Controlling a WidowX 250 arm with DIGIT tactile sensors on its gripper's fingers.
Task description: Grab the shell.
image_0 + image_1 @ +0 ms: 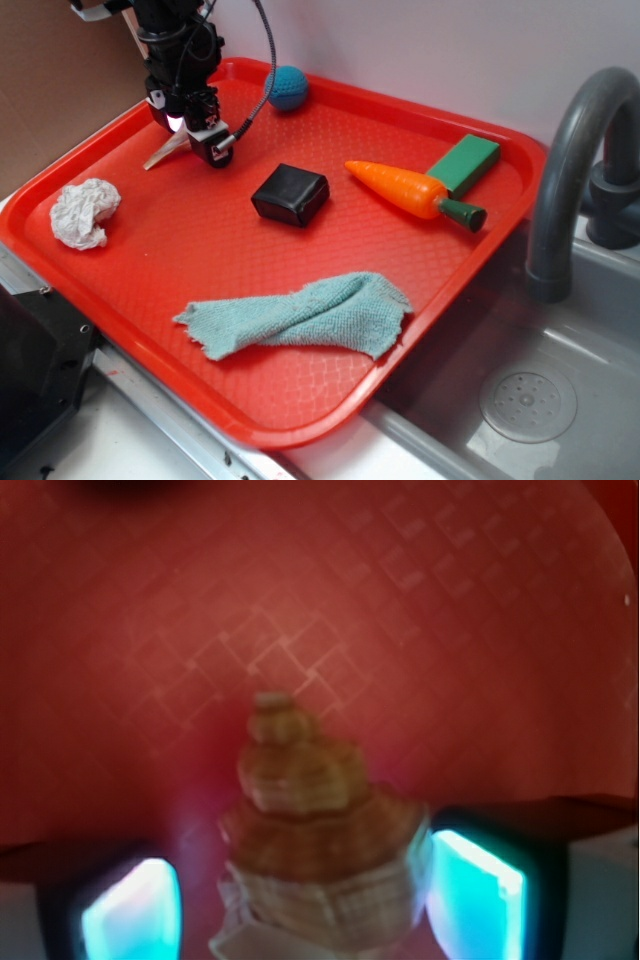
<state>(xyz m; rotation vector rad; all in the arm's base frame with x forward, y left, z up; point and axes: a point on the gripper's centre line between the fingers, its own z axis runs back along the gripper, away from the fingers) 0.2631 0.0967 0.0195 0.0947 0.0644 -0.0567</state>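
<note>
So the shell [315, 830] looks pretty clear on my wrist cam: tan-orange ridged whorls stacked up, paler cream banding on the wide lower part. From the exterior view only its pale pointed end [163, 152] pokes out to the left under the gripper [195, 128], lying on the tray [300, 400] near the back left corner.

The gripper is down over it with a finger on each side. The right pad [475, 890] looks like it's touching the shell, the left one [130, 915] has a bit of red tray showing in between, so it's not actually clamped on.

Other stuff on the tray: a paper ball [85, 212] near the left edge, a blue ball [288, 87] at the back, a black block [290, 194] just right of the gripper, a carrot [412, 192] touching a green block [464, 162], and a cloth [300, 315] up front. None of it crowds the shell.
</note>
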